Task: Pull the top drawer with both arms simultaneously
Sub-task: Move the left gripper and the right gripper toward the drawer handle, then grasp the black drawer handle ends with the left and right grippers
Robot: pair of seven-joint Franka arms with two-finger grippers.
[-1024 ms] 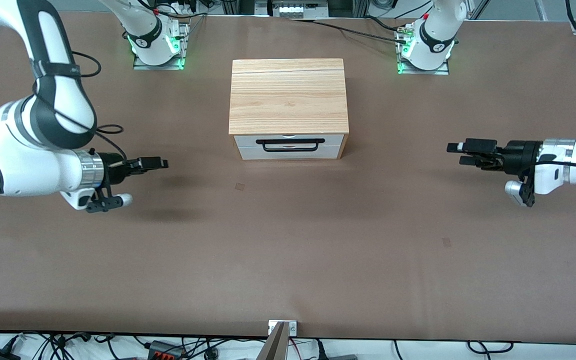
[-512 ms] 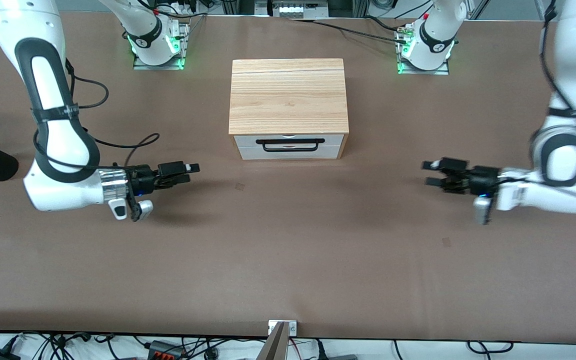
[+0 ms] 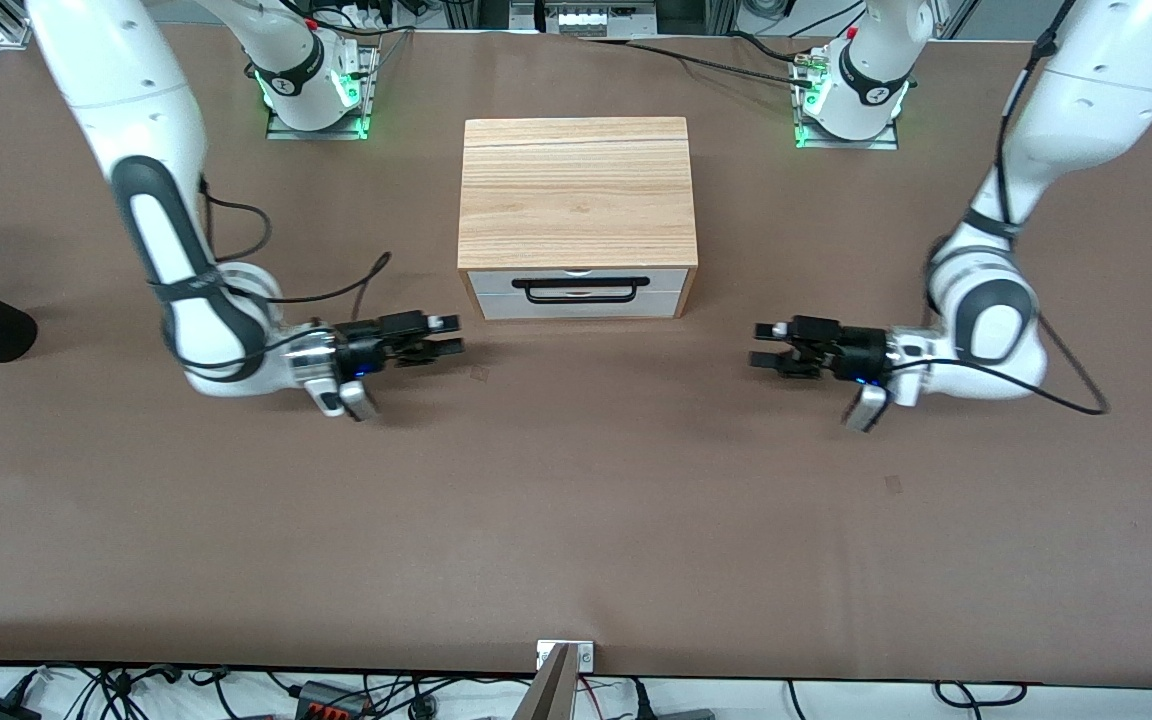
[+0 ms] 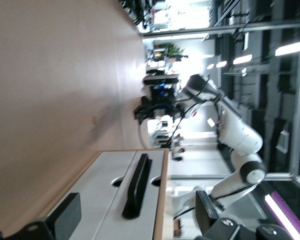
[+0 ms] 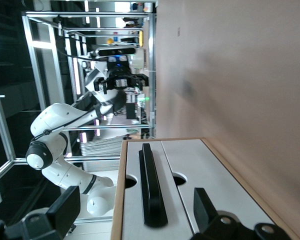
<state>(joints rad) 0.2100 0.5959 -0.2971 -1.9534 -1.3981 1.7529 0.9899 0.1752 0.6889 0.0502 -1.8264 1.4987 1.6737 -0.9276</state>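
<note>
Front view: a light-wood cabinet (image 3: 576, 195) sits mid-surface on the brown surface (image 3: 576, 520), between the two arm bases. The top drawer (image 3: 578, 281) shows as a white panel on the cabinet's face toward the front camera, pushed in flush, with its black bar handle (image 3: 580, 290) across it and a lower white drawer front (image 3: 578, 306) just under it. The right gripper (image 3: 448, 336) hangs low over the surface, toward the right arm's end of the cabinet, fingers apart and holding nothing, pointed at the space in front of the drawer. The left gripper (image 3: 764, 345) hangs low over the surface toward the left arm's end, fingers also apart and empty, facing the other gripper. Neither touches the handle. Left wrist view: the left arm's own fingers (image 4: 65, 216) stand spread in the foreground; the drawer front (image 4: 97, 192) and handle (image 4: 136, 186) lie between them in the line of sight, and the right gripper (image 4: 157, 106) shows farther off. Right wrist view: the right arm's own fingers (image 5: 66, 209) stand spread wide, with the drawer front (image 5: 131, 192) and handle (image 5: 151, 185) in the gap, and the left gripper (image 5: 121, 82) farther off.
</note>
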